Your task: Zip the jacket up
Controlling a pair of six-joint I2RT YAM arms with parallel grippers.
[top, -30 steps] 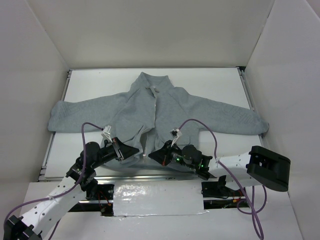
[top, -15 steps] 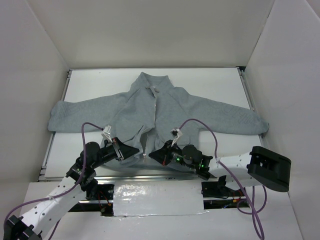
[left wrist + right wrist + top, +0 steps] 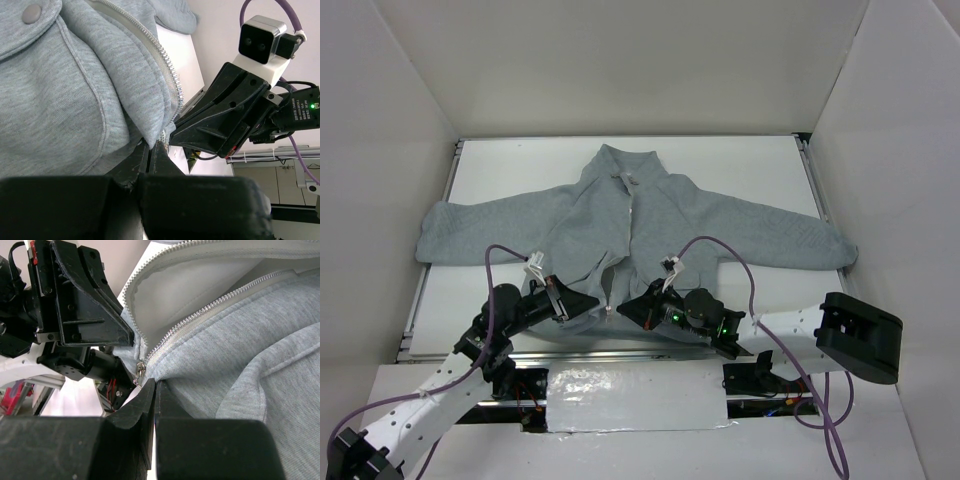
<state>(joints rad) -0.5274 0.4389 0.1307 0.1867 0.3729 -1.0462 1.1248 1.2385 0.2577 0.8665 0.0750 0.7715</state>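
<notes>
Noted no visible shift over last second. Found small light-grey fleece jacket [image 3: 650,215] spread front-up on white tabletop [image 3: 750,165], collar at far side, sleeves out, pale centre zipper [image 3: 210,310] gaping at hem. Saw black left gripper [image 3: 150,146] pinched shut on one hem corner, black right gripper [image 3: 154,385] pinched shut on other, just beside small metal pull [image 3: 140,371]. Judged pause as alignment: bottom ends already meet in the slider, zipping not begun.

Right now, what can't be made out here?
Top view: the jacket hem and zipper base, covered by the left gripper and right gripper.
Right wrist: zipper pull too small to show whether both sides are fully engaged.
Left wrist: zipper teeth end hidden behind a fleece fold.
</notes>
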